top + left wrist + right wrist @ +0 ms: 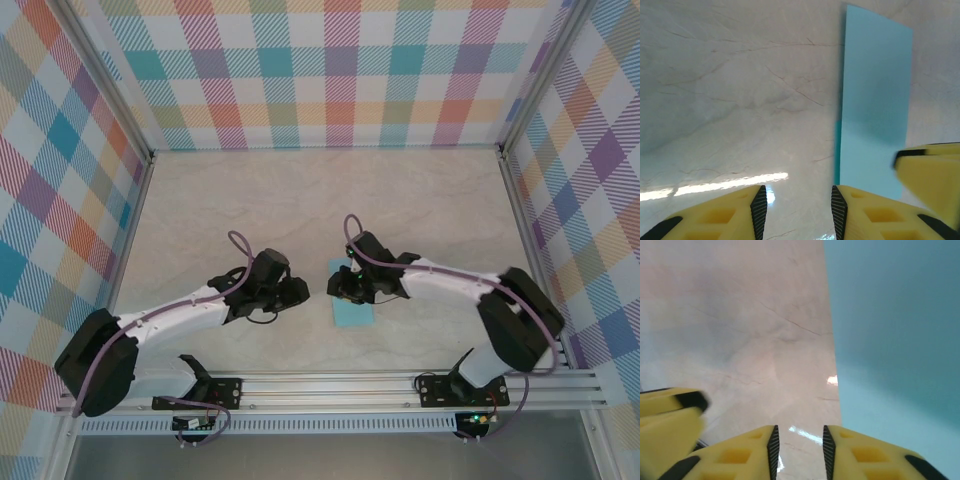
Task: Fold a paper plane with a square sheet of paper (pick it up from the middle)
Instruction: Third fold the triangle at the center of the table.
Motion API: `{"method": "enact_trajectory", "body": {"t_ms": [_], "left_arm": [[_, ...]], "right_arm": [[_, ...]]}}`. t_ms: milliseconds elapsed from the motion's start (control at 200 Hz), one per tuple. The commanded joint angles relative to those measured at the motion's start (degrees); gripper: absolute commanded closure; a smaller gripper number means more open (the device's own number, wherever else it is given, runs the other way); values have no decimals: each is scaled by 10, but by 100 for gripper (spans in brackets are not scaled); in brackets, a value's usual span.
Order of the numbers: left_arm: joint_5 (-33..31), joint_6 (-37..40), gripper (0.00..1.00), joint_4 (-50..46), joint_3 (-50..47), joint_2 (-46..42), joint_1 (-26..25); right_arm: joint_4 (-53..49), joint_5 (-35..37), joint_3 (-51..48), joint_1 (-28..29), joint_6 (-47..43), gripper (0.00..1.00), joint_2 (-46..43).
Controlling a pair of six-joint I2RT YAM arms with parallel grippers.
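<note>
Paper (353, 314), partly hidden beneath right fingers (865, 455)

White arms (170, 320), black joints (95, 362), purple cables (238, 240); yellow fingers (715, 217).

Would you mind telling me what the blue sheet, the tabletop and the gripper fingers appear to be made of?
The sheet looks like thin matte paper: flat uniform cyan with crisp straight edges. The tabletop is glossy and marble-veined with bright reflections, perhaps laminate or stone. The fingers seem moulded yellow plastic, their ribbed black pads possibly rubber.
</note>
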Motion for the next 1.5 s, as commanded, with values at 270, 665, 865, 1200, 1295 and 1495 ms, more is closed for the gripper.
{"method": "enact_trajectory", "body": {"t_ms": [270, 665, 865, 1200, 1295, 1495], "left_arm": [[36, 36, 72, 32, 133, 164, -61], [53, 30, 79, 69, 159, 248, -68], [35, 31, 81, 58, 164, 262, -68], [38, 28, 83, 66, 155, 278, -69], [37, 30, 83, 64, 155, 282, -69], [35, 32, 83, 62, 151, 281, -69]], "right_arm": [[-65, -2, -136, -114, -25, 46, -154], [-12, -108, -114, -144, -65, 45, -71], [8, -108, -117, -146, -66, 47, -62], [-2, -120, -97, -154, -87, 47, -28], [-9, -131, -87, -158, -99, 47, -11], [-12, -147, -70, -161, -114, 49, 21]]}}
